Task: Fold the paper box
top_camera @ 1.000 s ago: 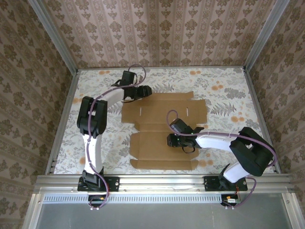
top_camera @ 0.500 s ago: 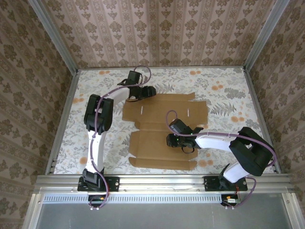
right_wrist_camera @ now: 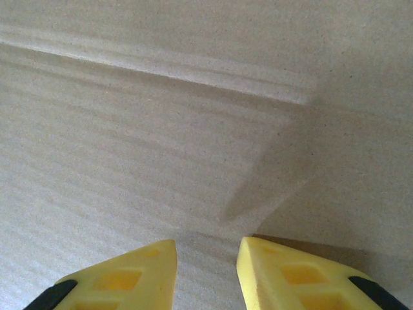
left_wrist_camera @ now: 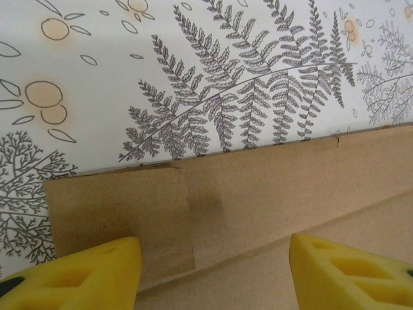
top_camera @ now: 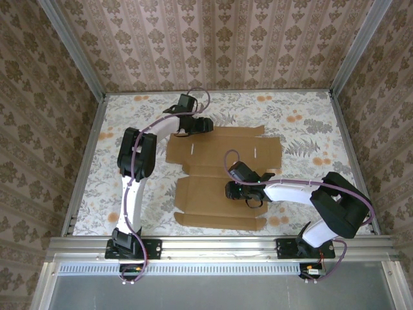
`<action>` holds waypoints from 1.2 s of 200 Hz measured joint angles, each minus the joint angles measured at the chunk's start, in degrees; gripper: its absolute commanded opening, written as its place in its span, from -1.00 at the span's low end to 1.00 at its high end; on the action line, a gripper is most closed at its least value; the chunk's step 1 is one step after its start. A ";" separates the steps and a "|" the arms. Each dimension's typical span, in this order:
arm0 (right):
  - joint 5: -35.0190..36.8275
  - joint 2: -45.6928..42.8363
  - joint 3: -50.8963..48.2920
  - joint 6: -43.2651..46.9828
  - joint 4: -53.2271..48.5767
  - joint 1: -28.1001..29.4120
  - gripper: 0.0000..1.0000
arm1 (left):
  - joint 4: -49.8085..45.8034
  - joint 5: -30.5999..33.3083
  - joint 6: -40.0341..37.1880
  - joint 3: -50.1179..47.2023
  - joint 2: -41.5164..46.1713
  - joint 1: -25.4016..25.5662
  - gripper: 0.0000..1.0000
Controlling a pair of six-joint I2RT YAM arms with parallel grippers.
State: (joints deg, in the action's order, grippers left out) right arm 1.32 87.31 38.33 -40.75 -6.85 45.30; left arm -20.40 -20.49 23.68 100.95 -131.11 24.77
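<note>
Over the last second my left arm swung its elbow to the right and carried my left gripper (top_camera: 205, 126) along the far edge of the paper box (top_camera: 219, 158), nearer that edge's middle; my right arm did not move.

From above, the box lay unfolded and flat in the middle of the floral tablecloth (top_camera: 303, 116), with two thin slits (top_camera: 193, 152) in its far panel. My left gripper sat at the box's far-left edge. My right gripper (top_camera: 230, 189) was over the near panel, its forearm crossing that panel's right flap and covering part of it. Patterned wallpaper (top_camera: 213, 45) closed in three sides, and a metal rail (top_camera: 219, 245) ran along the near edge, where both bases were bolted.

At my left wrist, my left gripper (left_wrist_camera: 213, 261) had its jaws spread wide with nothing between them. The box's far edge (left_wrist_camera: 271, 181) lay flat on the fern-printed cloth (left_wrist_camera: 193, 64), and a small corner flap (left_wrist_camera: 116, 213) sat just above my left finger.

At my right wrist, my right gripper (right_wrist_camera: 206, 258) had its jaws only narrowly parted, pinching nothing. Bare cardboard (right_wrist_camera: 193, 129) with a crease (right_wrist_camera: 161, 68) lay beneath; I could not tell whether the tips touched it.
</note>
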 measured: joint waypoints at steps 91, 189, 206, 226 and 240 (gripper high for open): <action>0.61 -0.57 0.00 0.04 -1.03 0.94 -0.29 | -9.31 0.37 -4.76 -5.44 13.51 -6.21 0.26; 1.77 1.44 2.36 0.33 -2.58 2.21 -0.28 | -19.23 -5.27 -12.02 -15.17 16.55 -20.57 0.28; 1.77 1.70 2.62 0.46 -2.56 2.40 -0.28 | -19.87 -6.64 -12.68 -15.15 14.73 -20.59 0.28; 1.79 1.70 2.62 0.46 -2.56 2.49 -0.28 | -20.06 -8.28 -13.22 -15.15 12.59 -20.46 0.28; 1.79 1.70 2.62 0.46 -2.58 2.49 -0.28 | -20.17 -9.01 -13.44 -14.99 11.28 -20.46 0.28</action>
State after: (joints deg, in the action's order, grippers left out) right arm 3.11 89.01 40.95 -40.29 -9.43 47.79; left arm -40.58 -29.50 10.24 85.95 -119.83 4.32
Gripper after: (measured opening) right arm 0.359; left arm 0.641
